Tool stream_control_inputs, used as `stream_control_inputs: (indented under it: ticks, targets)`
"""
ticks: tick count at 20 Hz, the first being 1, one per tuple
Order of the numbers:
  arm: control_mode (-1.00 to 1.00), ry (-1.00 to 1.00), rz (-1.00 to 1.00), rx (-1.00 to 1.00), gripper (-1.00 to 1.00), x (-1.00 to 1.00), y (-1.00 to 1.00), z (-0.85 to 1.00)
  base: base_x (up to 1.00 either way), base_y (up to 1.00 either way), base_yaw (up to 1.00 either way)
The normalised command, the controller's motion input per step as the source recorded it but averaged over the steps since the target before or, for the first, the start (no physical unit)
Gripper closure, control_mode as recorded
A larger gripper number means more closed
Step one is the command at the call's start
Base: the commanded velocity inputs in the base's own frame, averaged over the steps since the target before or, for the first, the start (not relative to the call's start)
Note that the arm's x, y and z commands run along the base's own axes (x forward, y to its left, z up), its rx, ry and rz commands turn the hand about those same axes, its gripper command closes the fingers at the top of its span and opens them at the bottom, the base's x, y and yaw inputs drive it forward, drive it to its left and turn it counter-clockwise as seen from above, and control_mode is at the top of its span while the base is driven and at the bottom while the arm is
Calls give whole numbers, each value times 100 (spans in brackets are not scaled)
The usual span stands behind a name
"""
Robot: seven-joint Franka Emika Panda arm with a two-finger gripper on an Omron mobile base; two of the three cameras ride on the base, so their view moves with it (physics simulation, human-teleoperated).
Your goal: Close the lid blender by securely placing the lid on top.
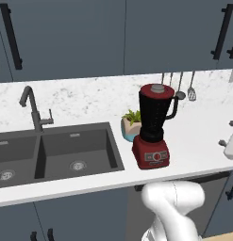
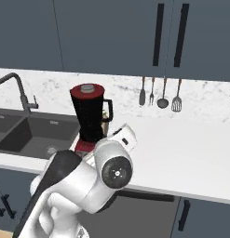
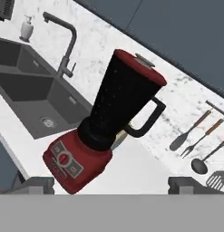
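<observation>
The arm (image 2: pixel 84 179) hides the blender (image 2: pixel 91 118) base in the right base view. The blender hides part of the plant pot (image 1: pixel 129 126). The sink (image 1: pixel 23 155) is cut off at the left edge.

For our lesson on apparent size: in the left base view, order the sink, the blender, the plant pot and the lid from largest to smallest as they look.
1. Sink, widest by far.
2. Blender.
3. Plant pot, partly hidden behind the blender, so its full size is unsure.
4. Lid, seated on the jar.
</observation>
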Motion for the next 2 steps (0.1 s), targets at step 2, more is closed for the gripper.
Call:
stream_control_inputs:
  ticks: [2]
  targets:
    - [-100,10,0,-4,-100,11,11,5,0,0,0]
